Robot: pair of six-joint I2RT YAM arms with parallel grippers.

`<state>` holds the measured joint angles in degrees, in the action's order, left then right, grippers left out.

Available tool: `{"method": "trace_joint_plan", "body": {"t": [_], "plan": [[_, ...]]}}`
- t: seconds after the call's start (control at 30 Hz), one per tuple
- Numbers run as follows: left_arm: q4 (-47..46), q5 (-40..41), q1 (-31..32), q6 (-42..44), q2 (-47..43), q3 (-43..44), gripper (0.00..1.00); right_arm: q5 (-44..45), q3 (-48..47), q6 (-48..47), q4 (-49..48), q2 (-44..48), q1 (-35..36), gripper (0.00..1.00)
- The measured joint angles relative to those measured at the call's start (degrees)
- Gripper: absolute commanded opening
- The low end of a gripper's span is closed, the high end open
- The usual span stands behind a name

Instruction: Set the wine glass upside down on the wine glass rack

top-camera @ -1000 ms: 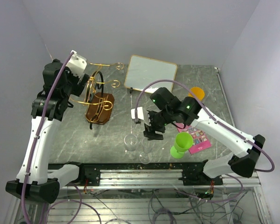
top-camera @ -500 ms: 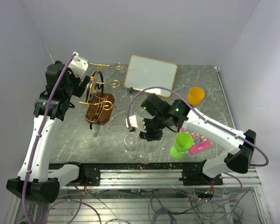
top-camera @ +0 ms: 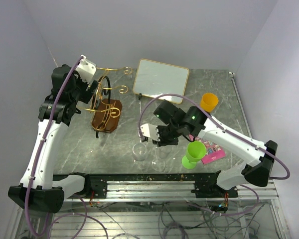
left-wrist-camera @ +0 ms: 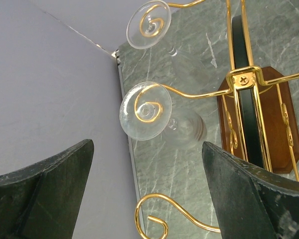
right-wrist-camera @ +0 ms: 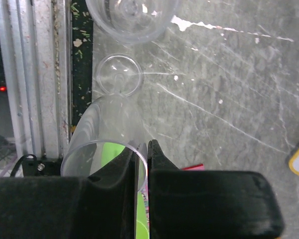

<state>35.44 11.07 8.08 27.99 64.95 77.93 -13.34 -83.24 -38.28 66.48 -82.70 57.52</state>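
A clear wine glass [right-wrist-camera: 107, 129] stands by the table's near edge, its foot [right-wrist-camera: 119, 74] on the marble. My right gripper [right-wrist-camera: 147, 144] is shut on its rim, one finger inside the bowl and one outside. From above, that gripper [top-camera: 162, 141] sits over the glass [top-camera: 158, 160]. The wine glass rack [top-camera: 107, 107], gold wire on a brown wooden base, stands at the left. My left gripper [top-camera: 92, 89] hovers open beside it. In the left wrist view the rack [left-wrist-camera: 249, 79] holds two upside-down glasses [left-wrist-camera: 145, 109] in its curls, and my left gripper [left-wrist-camera: 147, 144] holds nothing.
A second clear glass [top-camera: 139, 152] stands just left of the held one, also seen at the top of the right wrist view [right-wrist-camera: 132, 15]. A green goblet [top-camera: 194, 153], pink card [top-camera: 213, 149], orange cup [top-camera: 209, 101] and gold-framed white board [top-camera: 161, 78] lie right and back. Metal rail [right-wrist-camera: 35, 74] borders the near edge.
My right gripper has come down to the nearer clear glass and closed on its rim. The left arm has shifted only slightly by the rack and stays open.
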Motion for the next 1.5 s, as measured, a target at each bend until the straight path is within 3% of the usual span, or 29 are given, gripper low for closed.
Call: {"method": "trace_joint_plan", "body": {"t": [0.27,0.47,0.63,0.83,1.07,1.33,1.5], "plan": [[0.0,-0.9,0.0,-2.1,0.1,0.1,0.99,3.3,-0.8,-1.4,-1.1,5.9,-2.4,0.0],[0.4,-6.9,-0.7,-6.5,0.0,2.3,1.0,1.8,-5.1,-2.6,-6.7,9.1,-15.4,0.0],[0.7,-13.9,-0.9,-12.3,-0.1,5.3,0.98,1.9,-7.8,0.8,-17.1,9.1,-24.3,0.0],[-0.1,-24.5,-0.9,-20.6,0.3,10.6,0.94,4.5,-8.7,9.9,-29.1,8.6,-25.3,0.0],[-4.9,-37.4,-0.3,-34.0,3.1,12.1,0.89,2.7,-16.7,18.6,-35.0,5.3,-25.3,0.0],[-8.8,-41.7,3.7,-43.9,9.2,12.9,0.87,-3.0,-21.6,25.0,-37.0,3.5,-25.3,0.0],[-10.8,-42.8,4.1,-47.6,10.8,12.9,0.78,-6.0,-22.2,27.1,-37.0,3.1,-25.3,0.0]]}}
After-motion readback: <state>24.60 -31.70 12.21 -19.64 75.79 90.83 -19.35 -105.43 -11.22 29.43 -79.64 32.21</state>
